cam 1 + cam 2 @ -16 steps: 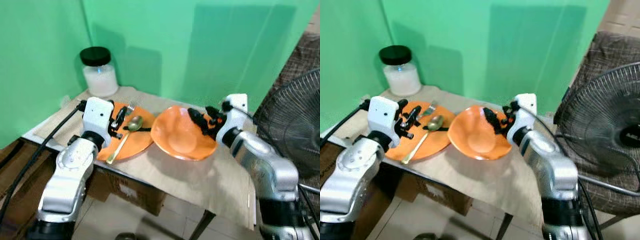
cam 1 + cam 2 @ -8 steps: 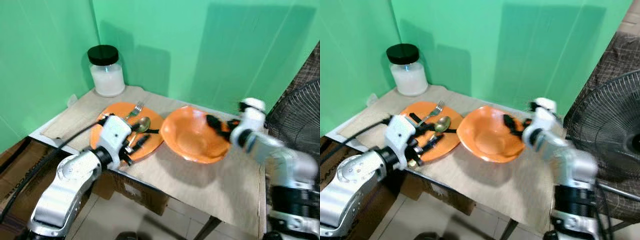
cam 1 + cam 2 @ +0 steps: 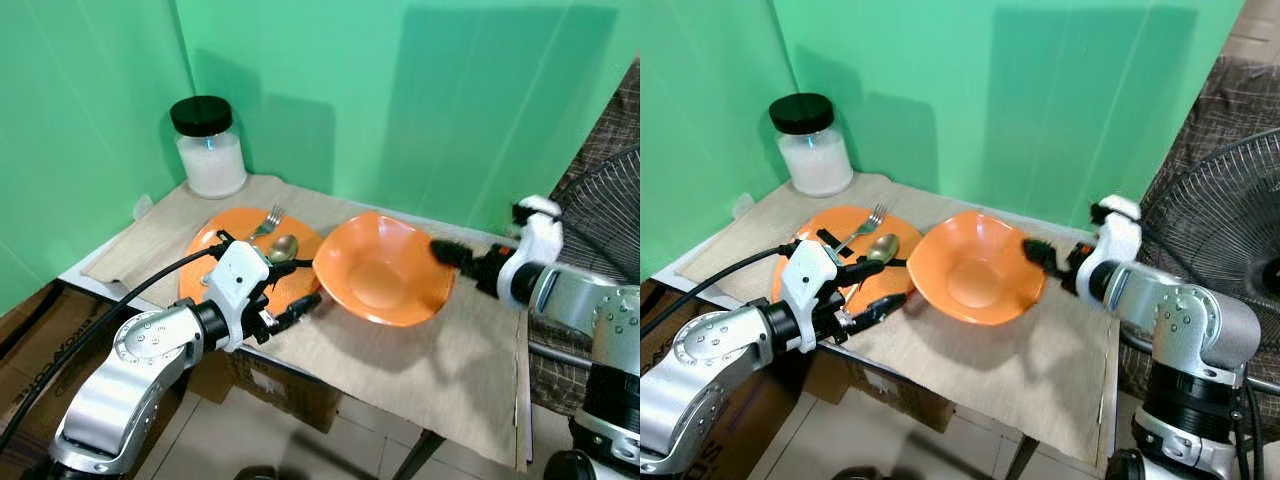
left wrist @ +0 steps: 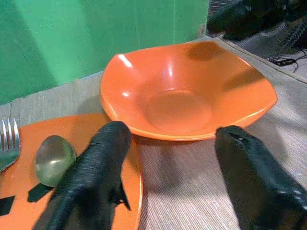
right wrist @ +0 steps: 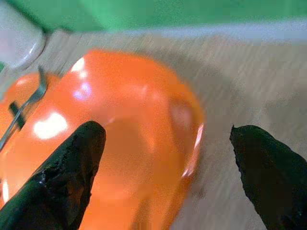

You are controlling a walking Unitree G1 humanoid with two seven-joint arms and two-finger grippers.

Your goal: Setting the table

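The glossy orange square-rimmed bowl [image 3: 385, 281] rests on the woven beige table mat [image 3: 440, 370] beside the flat orange plate [image 3: 212, 252], between the spread-fingered, empty left gripper [image 4: 168, 163] and right gripper [image 5: 177, 172]; probably rigid, light and slippery, so pinch its rim.

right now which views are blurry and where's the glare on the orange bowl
Right wrist view: soft and smeared, white highlights on the orange bowl along its rim and inner wall. Left wrist view: sharper, one small glint on the bowl's far-left rim, fingers slightly out of focus. Both eye views: fairly crisp, bowl evenly lit, casting a soft shadow on the table mat.
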